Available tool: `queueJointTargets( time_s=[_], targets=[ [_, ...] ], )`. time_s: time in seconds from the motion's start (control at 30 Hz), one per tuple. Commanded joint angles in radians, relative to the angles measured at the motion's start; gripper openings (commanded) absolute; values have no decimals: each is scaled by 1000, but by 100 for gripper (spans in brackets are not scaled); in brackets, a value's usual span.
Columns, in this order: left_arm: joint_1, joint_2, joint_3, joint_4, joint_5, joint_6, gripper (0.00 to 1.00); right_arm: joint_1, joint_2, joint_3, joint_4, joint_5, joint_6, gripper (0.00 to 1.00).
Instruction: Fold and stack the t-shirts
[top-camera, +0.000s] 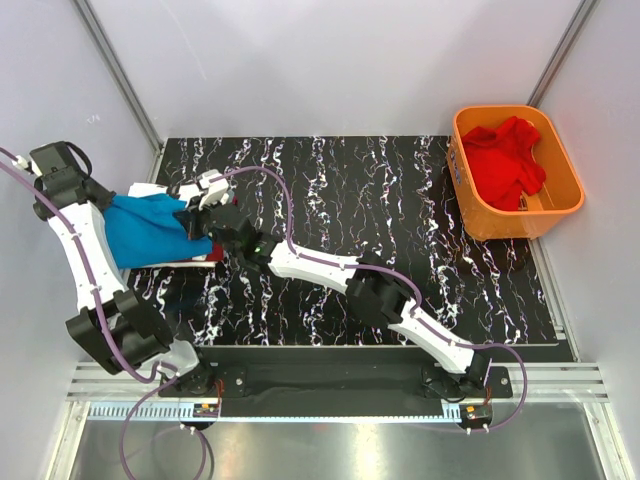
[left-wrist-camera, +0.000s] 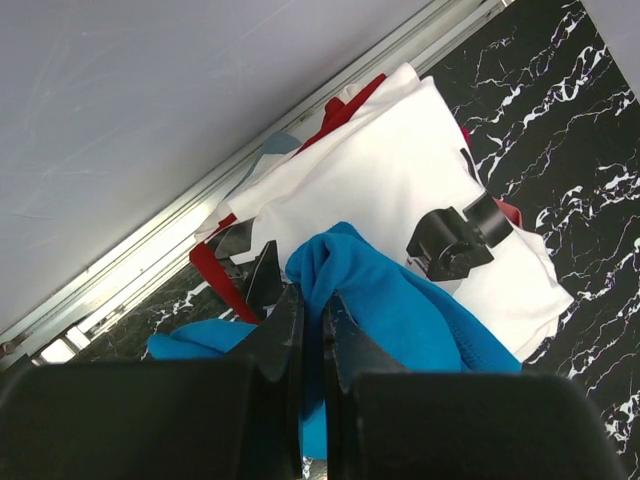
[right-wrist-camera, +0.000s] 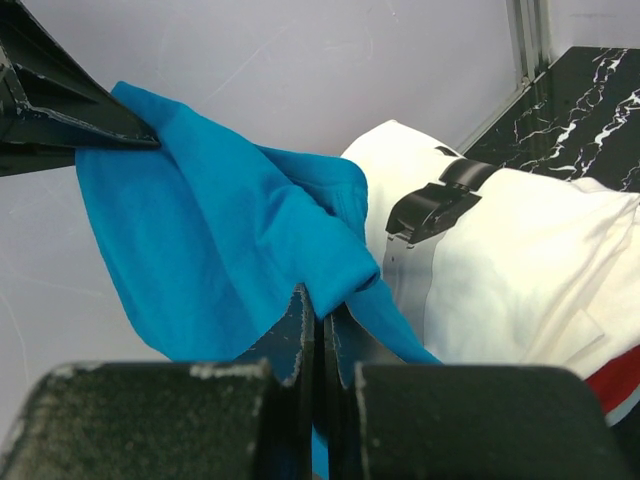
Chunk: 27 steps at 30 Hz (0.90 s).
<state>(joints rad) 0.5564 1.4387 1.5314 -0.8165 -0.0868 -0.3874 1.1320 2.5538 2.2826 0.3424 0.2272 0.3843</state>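
Observation:
The bright blue t-shirt hangs stretched between both grippers above the stack at the table's far left. My left gripper is shut on one corner. My right gripper is shut on another fold. My left gripper's finger shows at the top left of the right wrist view. Under the blue shirt lies the folded white t-shirt with black marks, on top of the dark red t-shirt. The brighter red t-shirt lies crumpled in the basket.
The orange plastic basket stands at the far right, on the black marbled mat. A grey wall and metal rail run close behind the stack on the left. The right arm reaches diagonally across the mat's middle.

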Motion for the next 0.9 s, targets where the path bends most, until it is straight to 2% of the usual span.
queueJointTargets(
  time_s=[0.0, 0.23, 0.4, 0.87],
  targets=[
    [8, -21, 42, 33, -10, 24, 0, 11, -58, 17, 34, 32, -19, 0],
    [14, -23, 67, 8, -13, 22, 0, 18, -69, 5, 43, 40, -56, 0],
    [16, -80, 35, 14, 2, 19, 0, 43, -118, -38, 93, 58, -130, 0],
    [17, -136, -11, 0, -2, 27, 0, 81, -184, -107, 136, 98, -180, 0]
  ],
)
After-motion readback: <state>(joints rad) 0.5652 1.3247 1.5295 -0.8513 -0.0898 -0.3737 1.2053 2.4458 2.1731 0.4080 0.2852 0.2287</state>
